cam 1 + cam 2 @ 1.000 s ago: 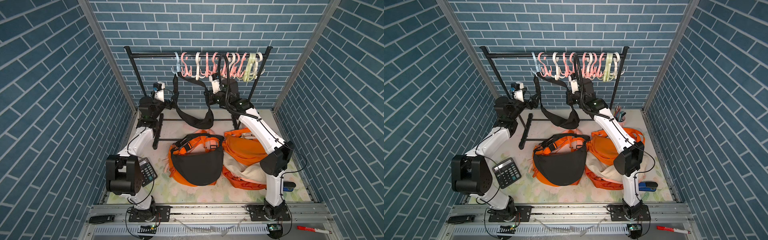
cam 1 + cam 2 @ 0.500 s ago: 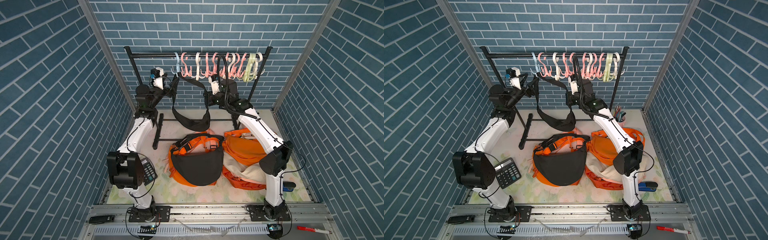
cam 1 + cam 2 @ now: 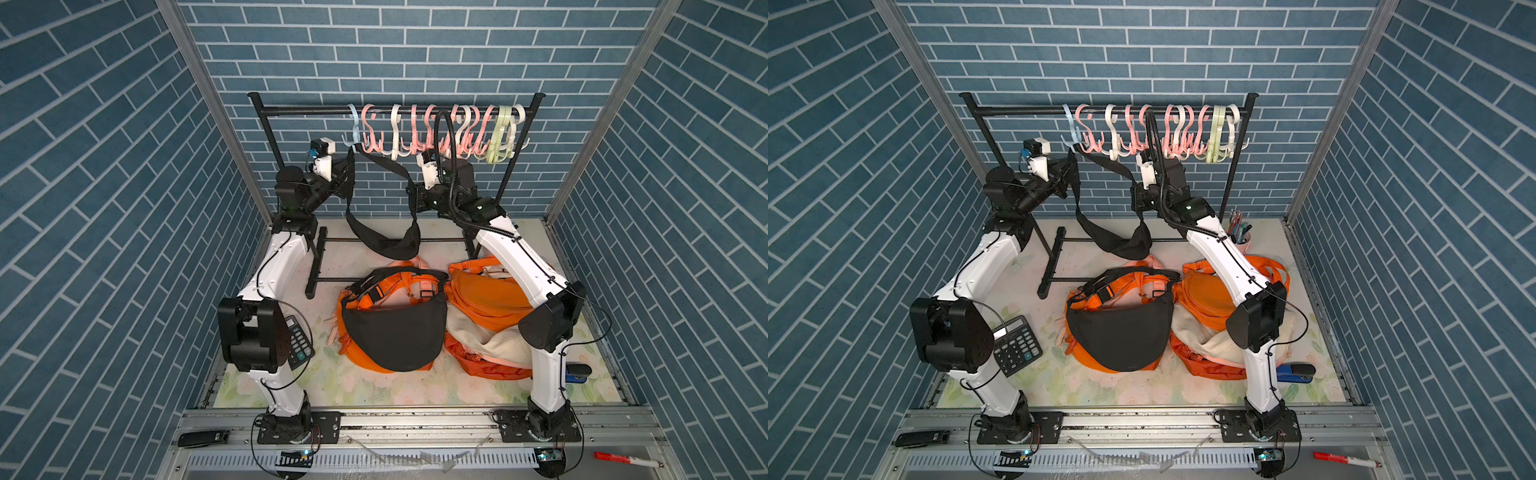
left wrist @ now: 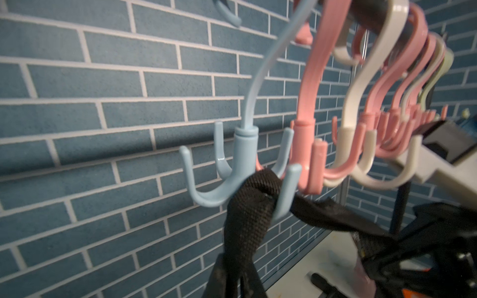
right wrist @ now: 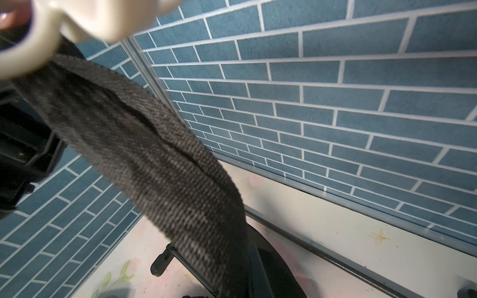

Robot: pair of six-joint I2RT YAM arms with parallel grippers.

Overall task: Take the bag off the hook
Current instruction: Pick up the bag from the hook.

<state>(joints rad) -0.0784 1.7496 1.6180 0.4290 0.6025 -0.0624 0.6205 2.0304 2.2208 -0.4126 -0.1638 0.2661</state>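
Note:
A black bag hangs low from the rail by its strap, which loops over a prong of the light blue hook. My left gripper is shut on the strap just below that hook. On the strap's other leg, my right gripper is shut, under a cream hook.
The black rail carries several pink, cream and green hooks. On the table lie a black-and-orange bag, orange bags, a calculator, a pen cup and a stapler.
My left arm rose and reached right to the strap under the blue hook, and its gripper went from open to shut on the strap. The right arm kept still.

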